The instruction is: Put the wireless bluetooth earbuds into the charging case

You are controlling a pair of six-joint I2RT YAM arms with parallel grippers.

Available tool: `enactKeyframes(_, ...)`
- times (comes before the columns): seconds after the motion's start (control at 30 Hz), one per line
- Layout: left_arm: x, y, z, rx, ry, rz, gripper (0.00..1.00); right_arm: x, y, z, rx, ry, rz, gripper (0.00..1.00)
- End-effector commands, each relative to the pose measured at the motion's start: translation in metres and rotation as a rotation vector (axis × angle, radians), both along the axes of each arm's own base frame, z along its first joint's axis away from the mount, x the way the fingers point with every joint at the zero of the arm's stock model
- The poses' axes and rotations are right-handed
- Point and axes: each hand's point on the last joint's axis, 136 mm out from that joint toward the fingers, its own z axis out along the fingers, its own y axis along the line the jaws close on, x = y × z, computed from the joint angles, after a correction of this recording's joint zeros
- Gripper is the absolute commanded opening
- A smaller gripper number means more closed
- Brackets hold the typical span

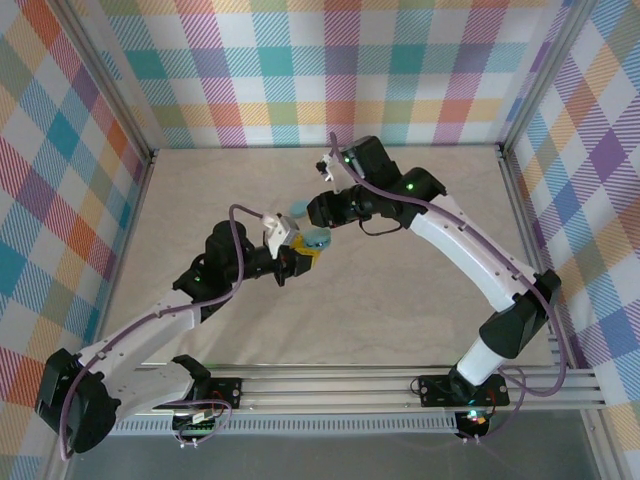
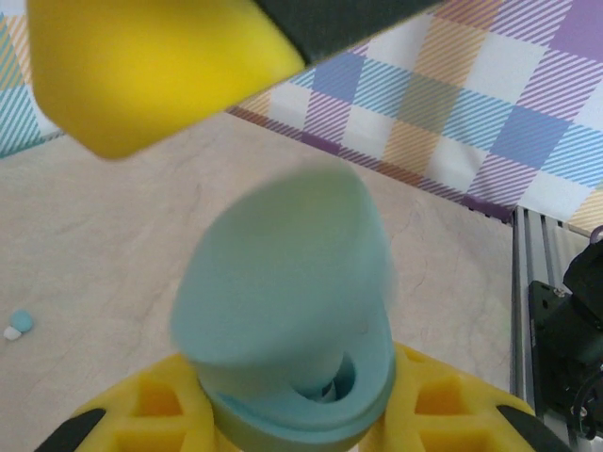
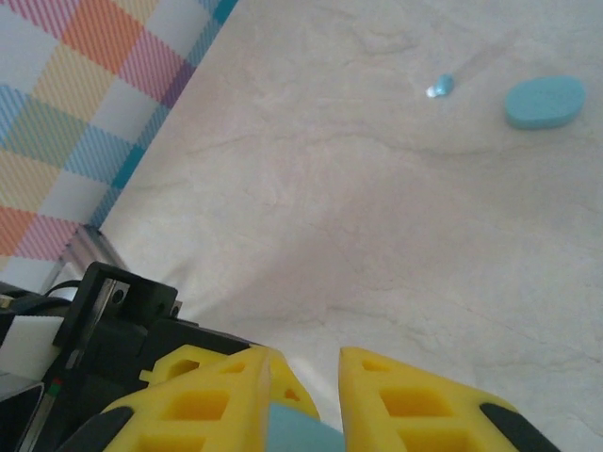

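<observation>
1. Plainly, the left gripper is clamped on the open charging case. It holds the case near the middle of the top view, seemingly raised off the table. I judge this is to offer the sockets to the other arm.
2. In the left wrist view, the lid stands swung up and leans toward 1 o'clock. That bares a dark well low in the base, at about 5 o'clock. The base's long axis runs from 9 to 3 o'clock across the yellow finger beneath it.
3. In the top view, the right gripper hangs just at 12 o'clock of the held case. Its fingers are part open and hold nothing.
4. In the right wrist view, a loose earbud lies on the table at 1 o'clock. A closed spare case lies flat at 2 o'clock, its long axis nearly 9 to 3, well apart from both grippers.
</observation>
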Motion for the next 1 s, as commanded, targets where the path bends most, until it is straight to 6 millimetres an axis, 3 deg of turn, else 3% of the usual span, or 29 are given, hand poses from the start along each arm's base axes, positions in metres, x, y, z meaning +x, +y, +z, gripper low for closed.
enactKeyframes(0.0, -0.004, 0.002, 0.015, -0.027, -0.038, 0.007, 0.0, -0.021, 0.008, 0.01, 0.078, 0.061, 0.082, 0.26)
enactKeyframes(0.13, -0.002, 0.003, 0.016, -0.014, -0.046, 0.018, 0.0, -0.031, -0.005, 0.012, 0.077, 0.057, 0.065, 0.26)
enactKeyframes(0.3, 0.002, 0.004, 0.018, -0.031, -0.054, 0.036, 0.0, -0.02, -0.041, 0.015, 0.134, 0.058, -0.081, 0.38)
enactKeyframes(0.37, 0.003, 0.003, 0.02, -0.041, -0.053, 0.04, 0.0, -0.018, -0.046, 0.021, 0.221, 0.086, -0.098, 0.42)
enactKeyframes(0.57, 0.004, 0.0, 0.032, -0.065, -0.053, 0.028, 0.0, -0.023, -0.036, 0.026, 0.379, 0.183, -0.04, 0.58)
enactKeyframes(0.77, 0.008, -0.007, 0.036, -0.082, -0.042, 0.01, 0.0, -0.025, -0.023, 0.024, 0.469, 0.255, 0.017, 0.61)
enactKeyframes(0.97, 0.01, -0.011, 0.044, -0.103, -0.043, -0.003, 0.0, -0.022, -0.024, 0.005, 0.425, 0.288, -0.006, 0.62)
